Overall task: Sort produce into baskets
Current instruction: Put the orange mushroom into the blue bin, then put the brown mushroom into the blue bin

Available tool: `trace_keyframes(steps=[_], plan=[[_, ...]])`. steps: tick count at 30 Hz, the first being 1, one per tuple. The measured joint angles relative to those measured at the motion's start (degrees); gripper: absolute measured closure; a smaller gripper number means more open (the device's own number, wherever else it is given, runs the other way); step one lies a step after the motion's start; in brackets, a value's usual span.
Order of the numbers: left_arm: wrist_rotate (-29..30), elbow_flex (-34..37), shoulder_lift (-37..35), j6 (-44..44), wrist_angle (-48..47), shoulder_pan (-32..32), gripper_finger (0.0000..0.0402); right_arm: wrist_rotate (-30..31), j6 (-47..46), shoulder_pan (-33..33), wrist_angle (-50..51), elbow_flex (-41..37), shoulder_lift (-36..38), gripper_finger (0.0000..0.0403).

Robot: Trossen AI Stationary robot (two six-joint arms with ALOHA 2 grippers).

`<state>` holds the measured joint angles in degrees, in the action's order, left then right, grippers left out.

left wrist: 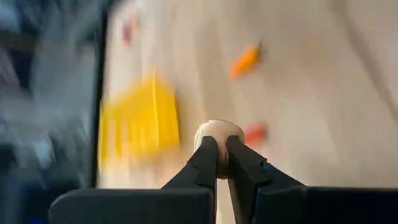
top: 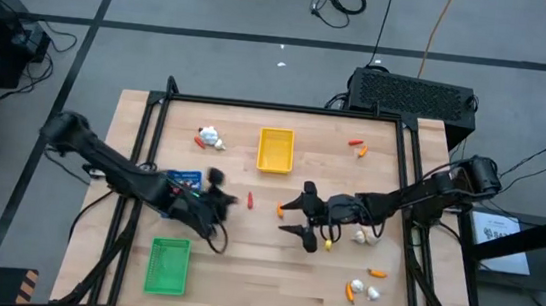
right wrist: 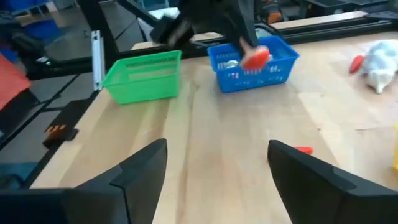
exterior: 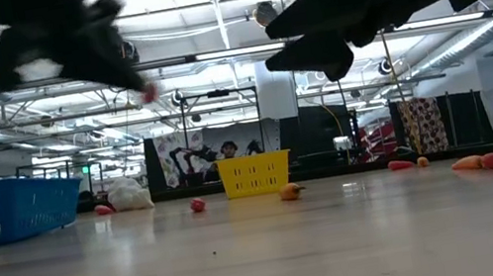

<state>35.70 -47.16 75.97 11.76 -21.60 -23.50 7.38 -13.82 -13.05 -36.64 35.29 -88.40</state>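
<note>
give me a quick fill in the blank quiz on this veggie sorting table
1. The left gripper is shut on a small red-and-white ____ piece.
2. The right gripper hangs over the table with its fingers ____.
3. The tray nearest the table's far edge is ____.
4. The green tray sits on the robot's ____ side.

Missing words: vegetable; open; yellow; left

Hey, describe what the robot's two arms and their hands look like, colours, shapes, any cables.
Both arms are dark, nearly black, jointed links reaching in from the table's two sides. The left hand ends in two slim black fingers tapering to narrow tips on a blocky black base. The right hand has two broad, wedge-shaped black fingers. A thin dark cable loops beneath the left arm. No markings are readable.
</note>
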Motion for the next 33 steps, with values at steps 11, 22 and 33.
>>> trace_keyframes(steps=[11, 22, 33], plan=[[-18.22, 1.61, -18.59, -51.88, -40.42, -1.34, 0.0383, 0.02, 1.08, 2.21, 1.19, 0.0, 0.0, 0.0133], [-19.37, 2.93, -16.41, -54.46, -40.94, -1.38, 0.0303, -0.1, 0.82, 2.05, 0.96, 0.0, 0.0, 0.0133], [-18.7, 0.59, -15.98, -52.71, -41.92, 1.18, 0.0281, 0.15, 0.82, 1.81, 0.93, 0.0, 0.0, 0.0133]])
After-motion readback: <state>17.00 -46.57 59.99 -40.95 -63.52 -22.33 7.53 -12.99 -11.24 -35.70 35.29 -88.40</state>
